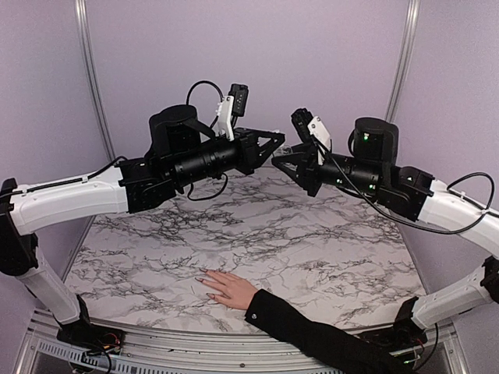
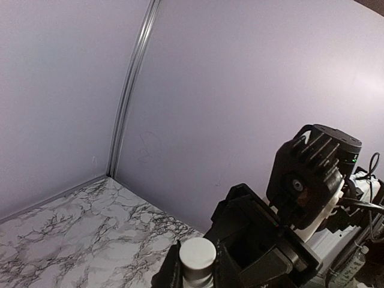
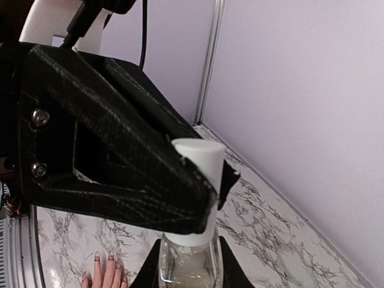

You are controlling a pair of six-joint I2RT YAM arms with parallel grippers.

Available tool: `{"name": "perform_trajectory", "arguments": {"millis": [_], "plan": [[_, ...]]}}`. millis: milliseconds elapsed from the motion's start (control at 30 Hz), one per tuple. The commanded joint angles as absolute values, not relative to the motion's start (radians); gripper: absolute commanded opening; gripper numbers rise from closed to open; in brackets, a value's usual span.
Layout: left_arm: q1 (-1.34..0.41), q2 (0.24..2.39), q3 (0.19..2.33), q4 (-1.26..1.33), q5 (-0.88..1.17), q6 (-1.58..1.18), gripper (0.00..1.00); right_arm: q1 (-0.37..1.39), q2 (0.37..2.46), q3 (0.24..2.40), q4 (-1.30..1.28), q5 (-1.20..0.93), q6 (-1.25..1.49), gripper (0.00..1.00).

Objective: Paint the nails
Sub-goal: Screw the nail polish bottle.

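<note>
A pale hand [image 1: 228, 287] with a black sleeve lies palm down on the marble table near the front edge. Its tiny nails [image 1: 204, 275] point left; some show in the right wrist view [image 3: 111, 257] with darkish tips. High above the table's back, my two grippers meet. My right gripper [image 3: 187, 271] is shut on a clear glass polish bottle [image 3: 187, 264]. My left gripper [image 2: 198, 264] is shut on the bottle's white cap [image 2: 198, 254], which also shows in the right wrist view [image 3: 203, 171]. In the top view the left gripper [image 1: 274, 145] and right gripper [image 1: 285, 161] touch tip to tip.
The marble tabletop [image 1: 312, 241] is walled by lilac panels with metal corner posts [image 1: 92, 78]. The black sleeve [image 1: 312, 331] crosses the front edge between the arm bases. Cables hang from both wrists.
</note>
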State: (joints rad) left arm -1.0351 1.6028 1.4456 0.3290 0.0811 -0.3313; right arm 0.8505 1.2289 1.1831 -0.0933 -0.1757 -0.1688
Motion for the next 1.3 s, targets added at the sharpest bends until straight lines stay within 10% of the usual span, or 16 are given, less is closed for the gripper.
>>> {"name": "perform_trajectory", "arguments": {"millis": [0,567,867,1267], "plan": [[-1.020,1.599,1.388,0.302,0.410,-0.319,0.00,0.836,1.196,1.289,0.022,-0.535,-0.146,0.00],[-0.964,1.598,1.354,0.282,0.808,-0.276,0.14,0.823,1.209,1.351,0.132,-0.923,-0.041,0.00],[-0.951,1.468,1.328,0.273,0.435,-0.240,0.46,0.823,1.191,1.296,0.038,-0.725,-0.130,0.00],[-1.047,1.449,1.388,0.294,-0.011,-0.265,0.53,0.861,1.208,1.262,-0.043,-0.103,-0.219,0.00]]}}
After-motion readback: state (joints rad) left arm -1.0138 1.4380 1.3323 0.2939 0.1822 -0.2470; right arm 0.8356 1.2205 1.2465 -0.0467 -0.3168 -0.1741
